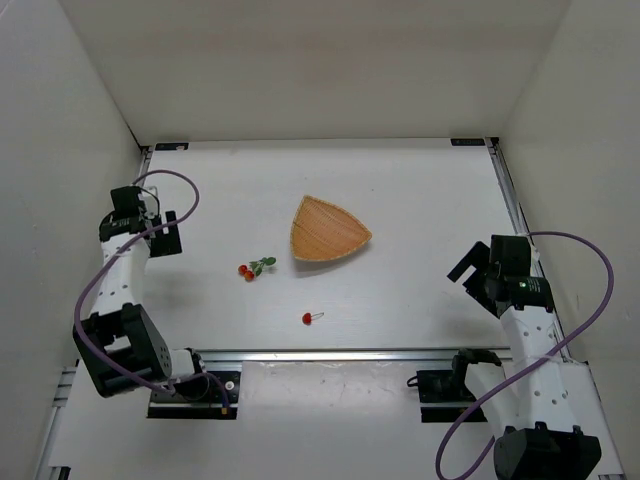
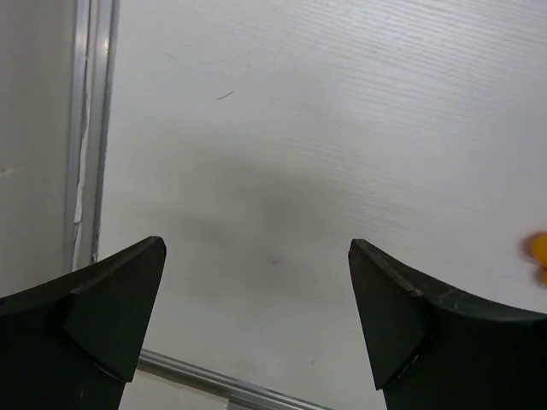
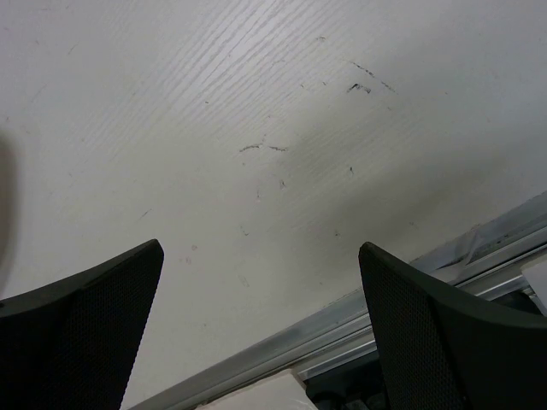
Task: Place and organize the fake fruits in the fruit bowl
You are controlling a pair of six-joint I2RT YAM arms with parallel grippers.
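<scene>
The wooden fruit bowl point(image 1: 328, 230), a shallow rounded triangle, sits empty at the table's middle. A pair of red-orange cherries with a green leaf point(image 1: 252, 268) lies left of it. A single red cherry with a thin stem point(image 1: 309, 318) lies nearer the front. My left gripper point(image 1: 165, 233) is open and empty at the far left; an orange blur of fruit point(image 2: 538, 249) shows at the right edge of its wrist view. My right gripper point(image 1: 470, 268) is open and empty at the far right, over bare table in its wrist view.
White walls enclose the table on three sides. A metal rail point(image 1: 330, 354) runs along the front edge, and also shows in the right wrist view point(image 3: 342, 333). Another rail point(image 2: 90, 128) runs along the left edge.
</scene>
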